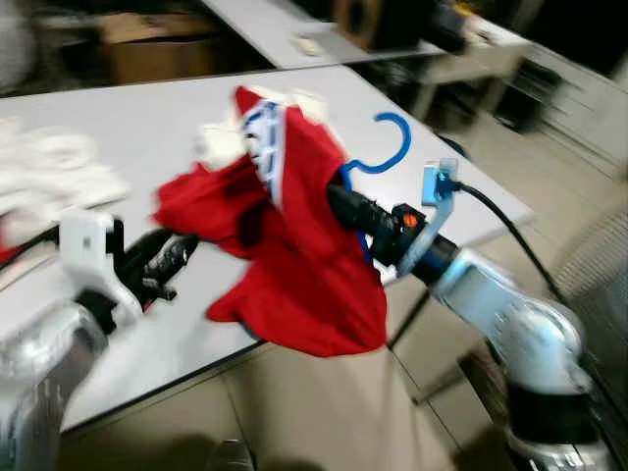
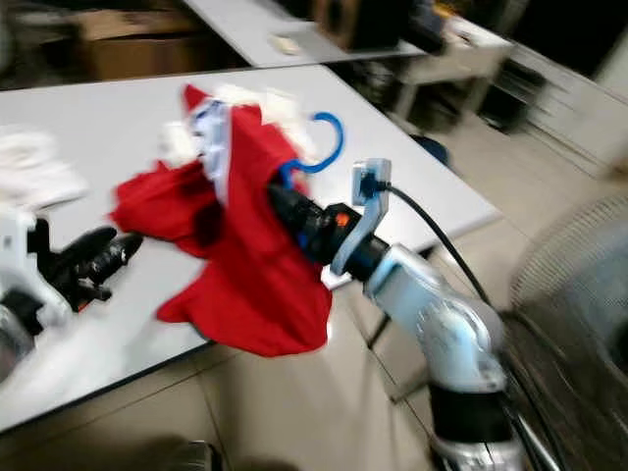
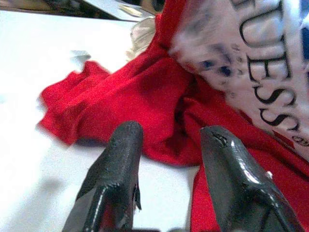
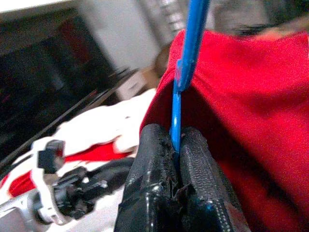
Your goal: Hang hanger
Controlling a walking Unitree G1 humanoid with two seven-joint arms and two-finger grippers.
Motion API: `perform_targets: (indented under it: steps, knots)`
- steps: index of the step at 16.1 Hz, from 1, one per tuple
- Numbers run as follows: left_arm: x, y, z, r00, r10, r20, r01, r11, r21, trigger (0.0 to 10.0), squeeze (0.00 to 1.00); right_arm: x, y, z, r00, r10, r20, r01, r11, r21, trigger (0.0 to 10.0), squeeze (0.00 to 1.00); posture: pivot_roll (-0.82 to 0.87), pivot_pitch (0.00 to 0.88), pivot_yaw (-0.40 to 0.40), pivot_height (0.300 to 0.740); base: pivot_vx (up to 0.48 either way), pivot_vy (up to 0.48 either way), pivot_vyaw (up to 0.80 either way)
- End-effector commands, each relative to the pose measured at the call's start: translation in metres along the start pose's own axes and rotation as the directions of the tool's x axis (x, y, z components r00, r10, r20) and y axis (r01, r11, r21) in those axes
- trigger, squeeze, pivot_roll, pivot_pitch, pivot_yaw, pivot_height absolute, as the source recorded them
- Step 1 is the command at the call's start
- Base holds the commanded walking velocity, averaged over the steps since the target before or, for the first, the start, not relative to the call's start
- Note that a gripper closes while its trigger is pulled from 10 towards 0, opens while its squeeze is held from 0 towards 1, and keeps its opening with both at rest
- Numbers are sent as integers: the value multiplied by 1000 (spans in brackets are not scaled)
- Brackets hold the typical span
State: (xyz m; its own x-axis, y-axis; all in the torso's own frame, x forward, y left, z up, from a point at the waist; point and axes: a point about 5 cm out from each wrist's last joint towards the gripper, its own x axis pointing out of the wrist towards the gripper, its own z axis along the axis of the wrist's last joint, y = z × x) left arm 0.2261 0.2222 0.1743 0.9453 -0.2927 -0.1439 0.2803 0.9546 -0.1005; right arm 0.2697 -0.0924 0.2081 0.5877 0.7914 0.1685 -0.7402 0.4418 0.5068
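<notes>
The right gripper [image 4: 175, 159] is clamped tight on the blue hanger [image 1: 385, 147], holding it with a red shirt [image 1: 299, 255] draped over it above the white table's [image 1: 137, 128] edge, while the left gripper [image 3: 169, 145] hangs parted and seemingly empty just beside the cloth.

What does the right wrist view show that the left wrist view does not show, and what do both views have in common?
Right wrist view: the right gripper, fingers closed on the thin blue hanger, with the left gripper farther off. Left wrist view: the left gripper's two fingers apart and holding nothing above the white table, plus the garment's white printed panel with dark letters. Both share the red garment.
</notes>
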Motion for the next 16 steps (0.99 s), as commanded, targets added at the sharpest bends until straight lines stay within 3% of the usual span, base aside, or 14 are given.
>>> perform_targets:
  steps: [1, 3, 5, 9, 12, 14, 16]
  knots:
    - [-2, -10, 2, 1000, -1, 18, 0, 1000, 28, 10000, 0, -9, 10, 5, 999, 43, 7, -43, 998, -37, 10000, 0, 41, 0, -95, 740, 0, 0, 800]
    - [-4, -17, -4, 1000, -24, -10, 25, 997, 79, 10000, 0, -27, 10, -12, 996, 29, -90, -37, 995, -95, 10000, 0, 31, 0, -103, 740, 0, 0, 800]
    - [-4, -17, -3, 1000, -3, 20, 1, 997, 76, 10000, 0, -41, 13, -20, 993, 18, -121, -27, 997, -73, 10000, 0, 26, 0, -110, 740, 0, 0, 800]
    - [1, -21, -2, 998, 25, 65, -30, 997, 74, 10000, 0, -49, 19, -15, 995, 86, -41, -88, 995, -43, 10000, 0, 22, 6, -109, 740, 0, 0, 800]
    - [-1, -30, -3, 997, -60, 58, 55, 996, 74, 10000, 0, -58, 16, 4, 988, 144, 47, -142, 989, -44, 10000, 0, 20, 15, -108, 740, 0, 0, 800]
    - [-1, -33, -5, 994, -105, 38, 101, 991, 88, 10000, 0, -64, 20, 11, 980, 197, 36, -195, 979, -66, 10000, 0, 10, 13, -112, 740, 0, 0, 800]
    - [-6, -37, -10, 975, -218, -37, 221, 962, 158, 10000, 0, -69, 24, 7, 970, 244, -21, -245, 967, -74, 10000, 0, 8, 9, -118, 740, 0, 0, 800]
